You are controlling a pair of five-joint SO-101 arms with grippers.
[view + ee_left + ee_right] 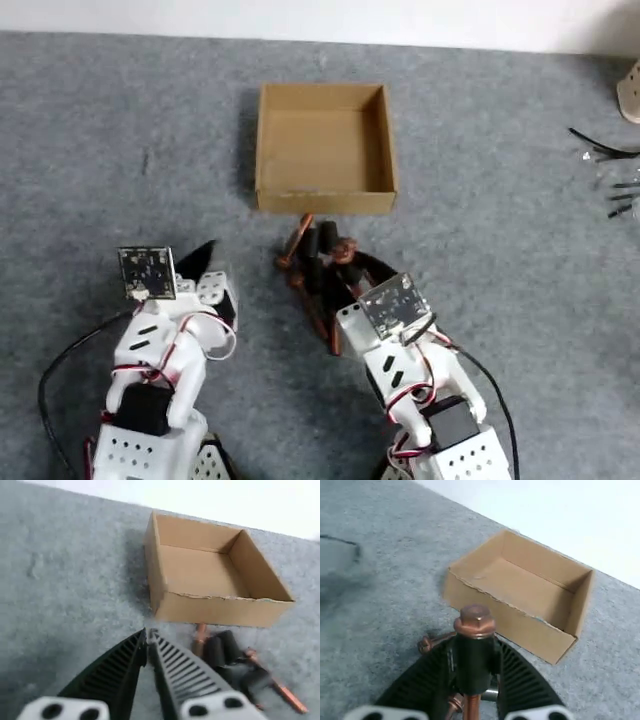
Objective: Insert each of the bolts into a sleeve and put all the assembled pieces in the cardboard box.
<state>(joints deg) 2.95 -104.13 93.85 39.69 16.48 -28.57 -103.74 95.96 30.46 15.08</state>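
While the right gripper [472,651] pinches a black sleeve [472,672] with a copper bolt [475,620] through it, the left gripper [148,636] hangs pressed together near the cardboard box [215,611].

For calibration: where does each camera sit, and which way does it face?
High view: overhead, looking down; left arm, right arm, and the cardboard box beyond.
Left wrist view: on left arm, facing the box; shut left tool shows.
Right wrist view: on right arm, facing the box; right tool holding a sleeved bolt.
Shared: all three see the box.
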